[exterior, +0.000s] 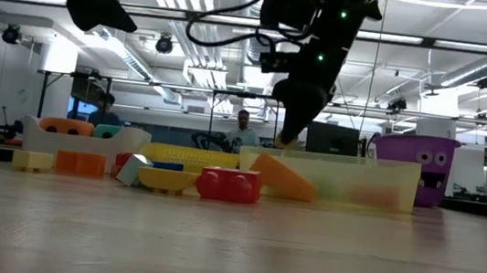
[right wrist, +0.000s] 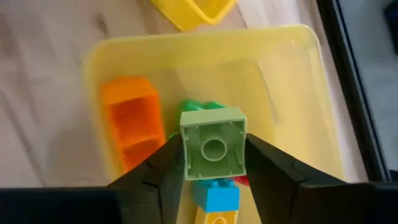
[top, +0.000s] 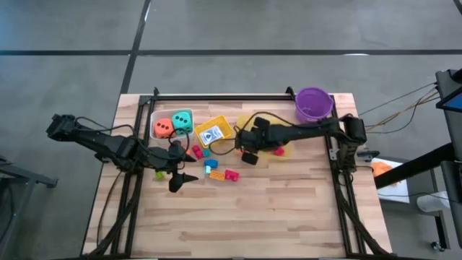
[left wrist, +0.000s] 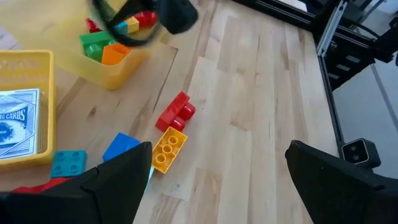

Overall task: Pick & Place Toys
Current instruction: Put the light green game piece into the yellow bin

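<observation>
My right gripper is shut on a light green brick above a pale yellow see-through bin. That bin holds an orange brick and green, blue, yellow and red ones. In the high view this gripper hangs over the bin's left end. My left gripper stands open in the air above loose toys on the table: a red brick, a yellow brick, a blue one and a teal one. The card box lies in a yellow bin. My right gripper pinches the light green brick by two opposite side walls between its two fingers. The fingers slant down from the table's right side. The brick is lifted clear above the bin, its hollow underside turned toward the wrist.
A clear bin at the far left holds an orange die and a teal die. A purple bucket stands at the far right corner. Loose bricks lie mid-table; the near half is bare wood.
</observation>
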